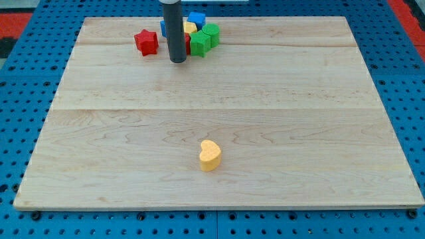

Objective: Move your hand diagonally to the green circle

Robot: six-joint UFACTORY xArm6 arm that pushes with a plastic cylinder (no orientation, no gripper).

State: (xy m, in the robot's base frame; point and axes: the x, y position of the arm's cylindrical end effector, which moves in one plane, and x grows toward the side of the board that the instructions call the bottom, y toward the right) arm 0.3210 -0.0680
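My tip (177, 60) rests on the board near the view's top, just below and left of a tight cluster of blocks. The cluster holds a green circle (212, 33) at its right, a green block (200, 45) just below it, a yellow block (190, 28), a blue block (196, 18) at the top, and another blue block (163, 28) and a red block (187, 44) partly hidden by the rod. A red star (146, 42) lies left of my tip. The green circle is up and to the right of my tip.
A yellow heart (210, 155) lies alone near the view's bottom centre. The wooden board (99, 133) sits on a blue perforated table (20, 79).
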